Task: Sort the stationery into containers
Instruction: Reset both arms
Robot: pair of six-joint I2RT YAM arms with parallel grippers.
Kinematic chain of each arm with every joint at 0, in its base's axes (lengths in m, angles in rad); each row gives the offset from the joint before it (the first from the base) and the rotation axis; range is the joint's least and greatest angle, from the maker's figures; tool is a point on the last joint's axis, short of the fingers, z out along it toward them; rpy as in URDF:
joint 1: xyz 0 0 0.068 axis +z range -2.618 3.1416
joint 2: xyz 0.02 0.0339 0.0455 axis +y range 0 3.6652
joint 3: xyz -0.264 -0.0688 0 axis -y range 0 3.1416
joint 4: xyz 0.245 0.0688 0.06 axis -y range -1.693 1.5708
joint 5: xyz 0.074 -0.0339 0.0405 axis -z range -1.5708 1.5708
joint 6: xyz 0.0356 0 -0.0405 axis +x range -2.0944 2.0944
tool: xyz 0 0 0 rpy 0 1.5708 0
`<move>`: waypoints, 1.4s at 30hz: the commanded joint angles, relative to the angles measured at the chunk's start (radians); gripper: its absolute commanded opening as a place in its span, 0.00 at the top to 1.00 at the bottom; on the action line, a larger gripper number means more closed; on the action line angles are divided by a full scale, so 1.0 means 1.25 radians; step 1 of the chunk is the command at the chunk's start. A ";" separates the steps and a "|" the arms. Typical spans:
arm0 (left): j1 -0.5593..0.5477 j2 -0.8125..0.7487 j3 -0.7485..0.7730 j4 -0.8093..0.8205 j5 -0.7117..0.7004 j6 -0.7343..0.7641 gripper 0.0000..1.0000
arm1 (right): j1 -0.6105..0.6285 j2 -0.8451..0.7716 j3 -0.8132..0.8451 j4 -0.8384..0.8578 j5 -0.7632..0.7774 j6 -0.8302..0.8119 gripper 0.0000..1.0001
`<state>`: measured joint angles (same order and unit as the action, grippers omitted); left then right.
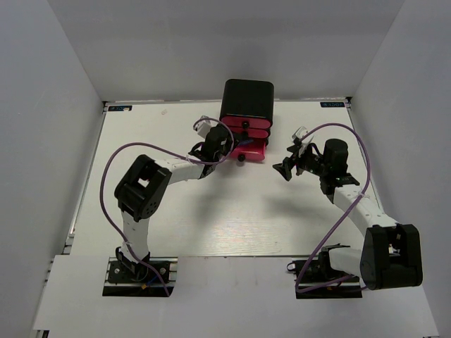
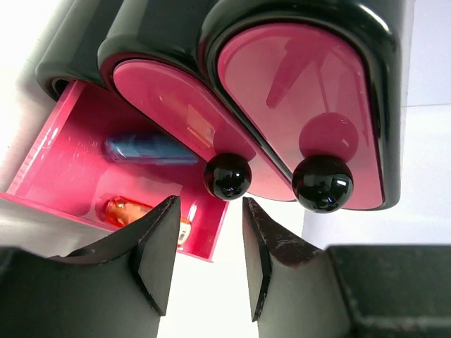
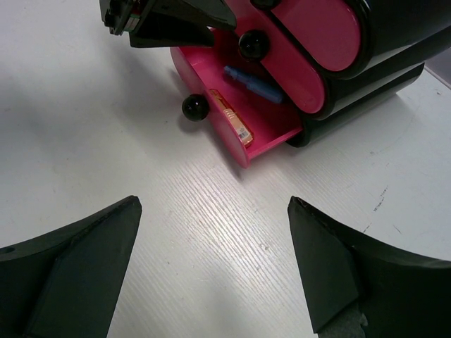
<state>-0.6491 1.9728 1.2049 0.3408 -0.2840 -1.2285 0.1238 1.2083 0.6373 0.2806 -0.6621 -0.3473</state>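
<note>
The black cabinet point(image 1: 247, 100) stands at the back middle of the table. Its pink bottom drawer point(image 1: 255, 149) is pulled out; the middle drawer point(image 2: 169, 98) and top drawer point(image 2: 303, 84) are pushed in. In the open drawer point(image 2: 49, 144) lie a blue capsule piece point(image 2: 151, 149) and an orange piece point(image 2: 130, 211); both also show in the right wrist view, blue point(image 3: 254, 84) and orange point(image 3: 231, 120). My left gripper point(image 2: 208, 211) is open and empty, its tips just short of the middle drawer's black knob point(image 2: 227, 176). My right gripper point(image 3: 211, 211) is wide open and empty over bare table, right of the cabinet point(image 3: 394, 42).
The bottom drawer's knob point(image 3: 195, 108) sticks out toward the table's front. The top drawer's knob point(image 2: 323, 183) is right of the left fingers. The left gripper point(image 3: 169, 21) shows at the top of the right wrist view. Grey walls enclose the white table point(image 1: 211, 211).
</note>
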 commanded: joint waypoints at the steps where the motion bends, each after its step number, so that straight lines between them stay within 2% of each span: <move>1: 0.004 -0.063 -0.003 0.013 0.003 0.034 0.49 | -0.006 -0.019 0.006 0.023 -0.016 -0.001 0.10; 6: 0.004 -0.121 0.006 -0.025 0.028 0.130 0.49 | -0.006 -0.011 -0.007 0.038 -0.013 0.023 0.10; 7: 0.004 -0.142 0.006 -0.049 0.043 0.162 0.53 | -0.007 -0.008 -0.005 0.041 -0.013 0.026 0.10; 9: 0.004 -0.167 -0.012 -0.077 0.068 0.170 0.71 | -0.007 0.002 -0.004 0.042 -0.010 0.045 0.10; 10: 0.004 -0.188 -0.036 -0.115 0.093 0.162 0.90 | -0.009 0.004 -0.003 0.047 -0.016 0.052 0.21; 11: 0.004 -0.196 -0.052 -0.130 0.107 0.162 0.96 | -0.009 0.008 -0.005 0.047 -0.023 0.052 0.21; 12: 0.004 -0.204 -0.069 -0.138 0.117 0.162 1.00 | -0.011 0.011 -0.005 0.048 -0.030 0.053 0.41; 14: -0.004 -0.226 -0.135 -0.138 0.133 0.162 1.00 | -0.013 0.017 -0.005 0.053 -0.046 0.066 0.70; 15: -0.004 -0.226 -0.156 -0.129 0.144 0.162 1.00 | -0.014 0.018 -0.005 0.058 -0.051 0.070 0.93; 16: -0.011 -0.226 -0.182 -0.129 0.152 0.169 1.00 | -0.014 0.020 -0.004 0.061 -0.050 0.074 0.97; 17: -0.011 -0.226 -0.182 -0.144 0.169 0.169 0.92 | -0.013 0.020 -0.008 0.061 -0.048 0.075 0.97; 19: -0.011 -0.219 -0.191 -0.151 0.196 0.169 0.83 | -0.013 0.025 -0.008 0.061 -0.047 0.074 0.88; 20: -0.011 -0.206 -0.199 -0.144 0.206 0.169 0.77 | -0.013 0.024 -0.008 0.061 -0.045 0.073 0.86; 23: -0.011 -0.166 -0.199 -0.114 0.244 0.169 0.66 | -0.014 0.026 -0.008 0.061 -0.043 0.072 0.84; 31: 0.004 -0.064 -0.133 -0.078 0.263 0.177 0.53 | -0.017 0.024 -0.010 0.055 -0.037 0.059 0.82; 42: 0.004 -0.001 -0.063 -0.033 0.248 0.191 0.50 | -0.017 0.038 -0.007 0.054 -0.045 0.042 0.79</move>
<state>-0.6487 1.9766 1.0821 0.2523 0.0341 -1.0103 0.1059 1.2495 0.6296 0.3168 -0.7006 -0.2764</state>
